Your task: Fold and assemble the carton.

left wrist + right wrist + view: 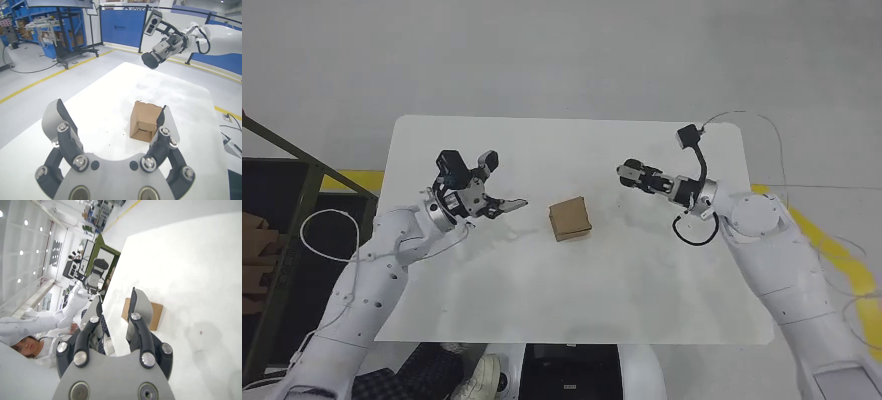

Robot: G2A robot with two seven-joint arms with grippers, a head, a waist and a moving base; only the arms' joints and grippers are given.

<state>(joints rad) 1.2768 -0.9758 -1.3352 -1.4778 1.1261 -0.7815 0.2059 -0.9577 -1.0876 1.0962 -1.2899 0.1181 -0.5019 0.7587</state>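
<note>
Carton [569,218] sits mid-table [662,290], apparently boxed but with one end open toward the left gripper [500,183], whose fingers are spread wide. The right gripper [627,172] hangs nearby, fingers narrowly apart and empty. Closing that end likely comes next, with one gripper bracing.

White arms [372,290]; black cable [692,232] looped at right wrist. Grey plates, black links, silver screws on left claw [111,104] and right claw [116,294].

The carton [570,218] is plain brown cardboard with no print, on a white bench [642,290]. The left gripper [502,183] and the right gripper [627,170] are silver-grey metal, with black pads on the jaws. The floor [28,62] is pale grey with yellow lines, and the partitions [121,28] are blue.
</note>
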